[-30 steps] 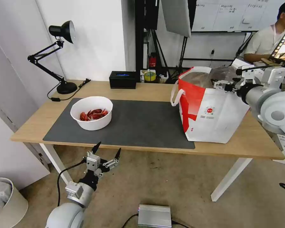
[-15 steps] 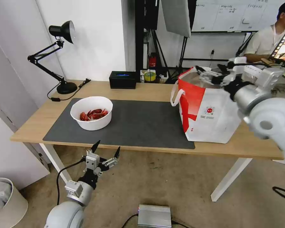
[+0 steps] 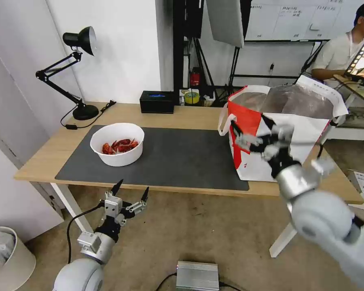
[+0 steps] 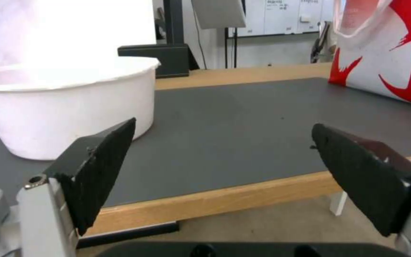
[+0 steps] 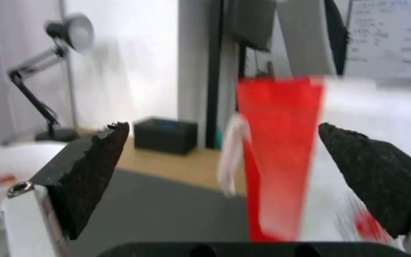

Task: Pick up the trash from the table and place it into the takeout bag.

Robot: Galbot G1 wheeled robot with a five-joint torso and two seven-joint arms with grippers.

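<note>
Surface (image 3: 190,117): light wood, dark grey mat (image 3: 174,157) on top. White bowl (image 3: 117,144) with red crayfish shells: on the mat's left part. Takeout bag (image 3: 283,141): upright at the right end, mouth open. Right gripper (image 3: 250,129): raised before the bag's red side, fingers spread, empty. Left gripper (image 3: 130,190): in front of the front edge, fingers apart, empty

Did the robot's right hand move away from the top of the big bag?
Yes. The right gripper came down from over the bag's open top, toward the robot, and now hangs in front of the bag's side, fingers open and empty.
</note>
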